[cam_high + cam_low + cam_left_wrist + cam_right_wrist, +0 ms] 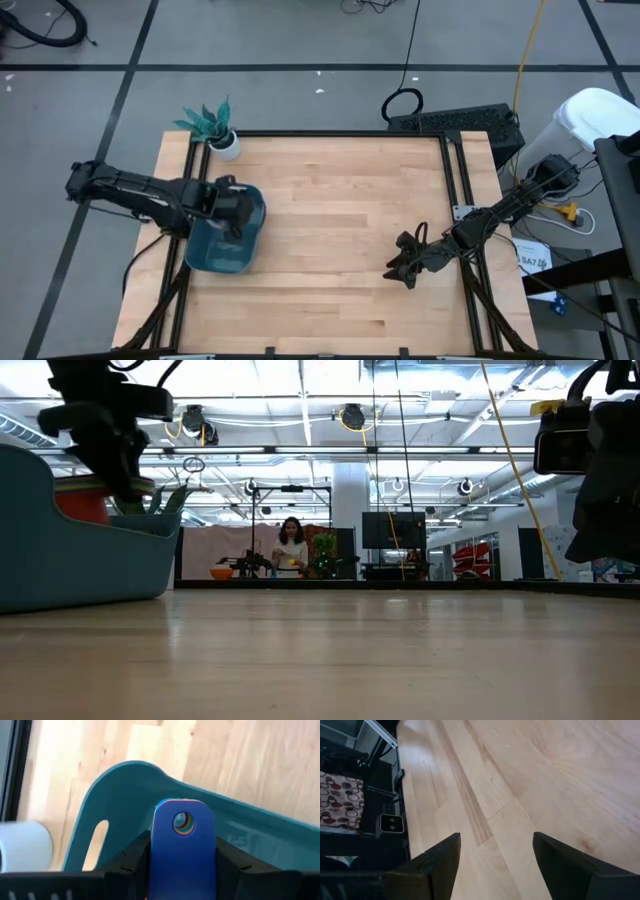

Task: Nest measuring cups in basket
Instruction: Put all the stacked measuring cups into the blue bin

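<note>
The dark teal basket (222,240) stands on the table near its left edge. My left gripper (236,212) hangs over the basket, shut on a stack of measuring cups. The top cup's dark blue handle (183,851) shows between the fingers, and more coloured handles show through its hole (183,823). In the low view a red bowl (80,506) shows above the basket's rim (150,528), below the gripper (118,460). My right gripper (402,268) waits open over bare wood at the table's right. My left gripper pinches the flat handles of the nested cups between its two fingers, one finger (134,855) on each long edge of the blue handle (165,860). The fingers slant steeply down from above, and the handle's free end sticks out past them. The cups hang over the basket; whether they touch it, I cannot tell.
A small white pot with a teal plant (222,138) stands at the table's far left corner, close behind the basket. Black frame rails (452,170) run along the table's edges. The wood between the two arms (330,230) is bare.
</note>
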